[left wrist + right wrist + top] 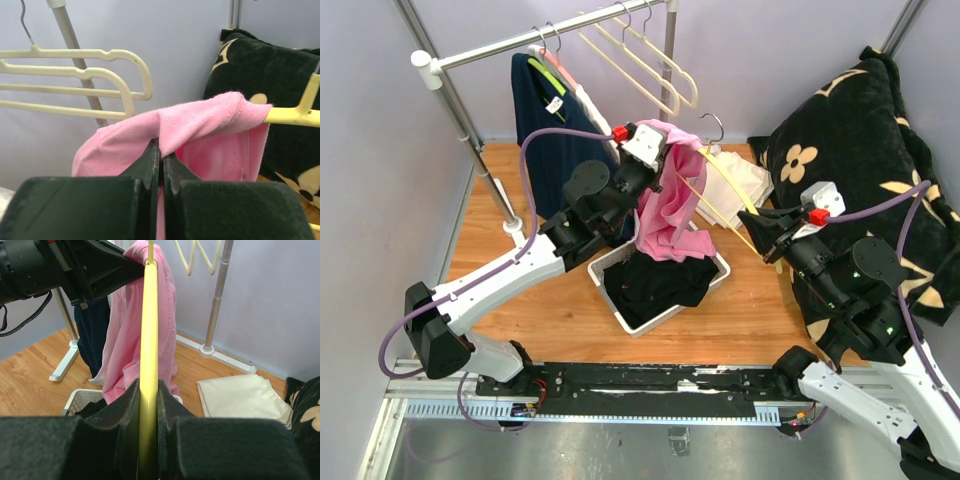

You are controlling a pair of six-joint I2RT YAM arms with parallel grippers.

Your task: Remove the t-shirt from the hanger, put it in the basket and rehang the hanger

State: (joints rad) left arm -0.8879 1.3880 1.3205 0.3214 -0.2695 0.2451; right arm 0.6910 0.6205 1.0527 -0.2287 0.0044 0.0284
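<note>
A pink t-shirt (670, 205) hangs over one end of a yellow hanger (725, 190), held in the air above the basket. In the left wrist view the pink t-shirt (200, 120) drapes over the hanger arm (295, 115), and my left gripper (161, 150) is shut on a fold of its fabric. From above, the left gripper (663, 165) sits at the shirt's top edge. My right gripper (758, 225) is shut on the hanger's upper arm; its wrist view shows the arm (149, 330) clamped in the gripper (149, 390), with the t-shirt (135, 340) at the far end.
A white basket (610, 272) holding black clothes stands under the shirt. Behind is a clothes rack (520, 42) with cream hangers (640, 50) and a navy shirt (545, 120). A folded white cloth (745, 175) lies on the table; a black flowered pillow (860, 130) fills the right.
</note>
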